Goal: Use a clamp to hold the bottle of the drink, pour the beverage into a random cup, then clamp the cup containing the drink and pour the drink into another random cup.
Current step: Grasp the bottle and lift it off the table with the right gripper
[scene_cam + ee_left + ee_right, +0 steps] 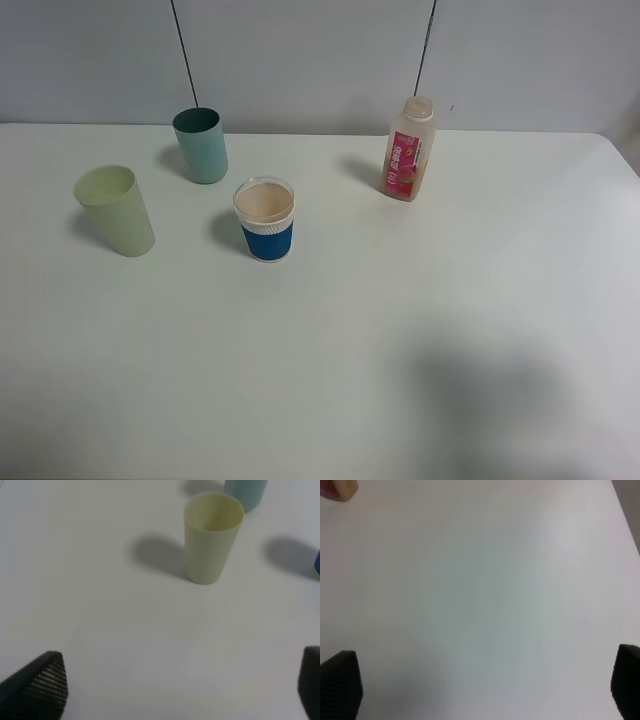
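The bottle (409,149) with a pink-red label stands upright at the back right of the white table, uncapped, with some pale liquid in it. The blue-sleeved cup (266,219) near the middle holds the peach-tan beverage (264,203). At the left stands the pale yellow-green tumbler (115,210), also seen ahead of my left gripper (180,685) as the tumbler (212,536), empty inside. Both grippers are out of the exterior view. The left gripper is open over bare table. My right gripper (485,685) is open over bare table, and a corner of the bottle (339,489) shows far ahead.
A teal tumbler (202,144) stands at the back left, behind the yellow-green one; its base (245,491) shows in the left wrist view. A grey wall with two dark vertical seams backs the table (400,350). A faint shadow lies on the front right.
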`<state>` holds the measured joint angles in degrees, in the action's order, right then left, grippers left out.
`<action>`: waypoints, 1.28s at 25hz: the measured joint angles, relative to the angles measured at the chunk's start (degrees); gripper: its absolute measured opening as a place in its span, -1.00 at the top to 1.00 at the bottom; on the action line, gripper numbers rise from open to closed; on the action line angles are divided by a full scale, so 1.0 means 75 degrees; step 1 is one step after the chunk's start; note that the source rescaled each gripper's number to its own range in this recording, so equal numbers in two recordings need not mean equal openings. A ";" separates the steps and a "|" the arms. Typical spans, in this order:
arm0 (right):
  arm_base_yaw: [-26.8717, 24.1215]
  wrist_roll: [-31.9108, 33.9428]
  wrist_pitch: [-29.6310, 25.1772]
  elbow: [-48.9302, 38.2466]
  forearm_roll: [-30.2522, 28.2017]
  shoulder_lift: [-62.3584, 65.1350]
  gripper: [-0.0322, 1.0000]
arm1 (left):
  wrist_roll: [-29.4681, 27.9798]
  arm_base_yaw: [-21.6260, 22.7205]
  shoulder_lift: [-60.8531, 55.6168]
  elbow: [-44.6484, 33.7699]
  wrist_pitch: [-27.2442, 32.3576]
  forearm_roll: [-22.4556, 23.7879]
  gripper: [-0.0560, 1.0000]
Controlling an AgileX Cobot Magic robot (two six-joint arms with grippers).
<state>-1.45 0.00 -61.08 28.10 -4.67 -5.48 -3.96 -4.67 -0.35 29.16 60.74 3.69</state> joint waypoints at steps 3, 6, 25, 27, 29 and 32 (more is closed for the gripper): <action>0.0000 -0.0119 0.0581 0.0203 -0.0001 -0.0858 -1.00 | 0.0000 0.0000 0.0000 0.0000 0.0000 0.0000 -0.57; 0.0000 -0.0267 0.1971 0.0383 -0.0017 -0.1715 -1.00 | 0.0000 0.0000 0.0000 0.0000 0.0000 0.0000 -0.57; 0.0000 -0.1118 0.5804 0.0395 -0.0517 -0.6927 -1.00 | 0.0000 0.0000 0.0000 0.0000 0.0000 0.0000 -0.57; 0.0000 -0.1123 0.6164 0.0395 -0.0525 -0.7233 -1.00 | 0.0000 0.0000 0.0000 0.0000 0.0000 0.0000 -0.57; 0.0000 -0.1123 0.6402 0.0395 -0.0525 -0.7435 -1.00 | 0.0000 0.0000 0.0000 0.0000 0.0000 0.0000 -0.57; 0.0000 -0.1127 0.6928 0.0395 -0.0525 -0.7881 -1.00 | 0.0000 0.0000 0.0000 0.0000 0.0000 0.0000 -0.57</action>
<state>-1.45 -8.45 -9.13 31.07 -8.60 -64.58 -3.96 -4.67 -0.35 29.16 60.74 3.69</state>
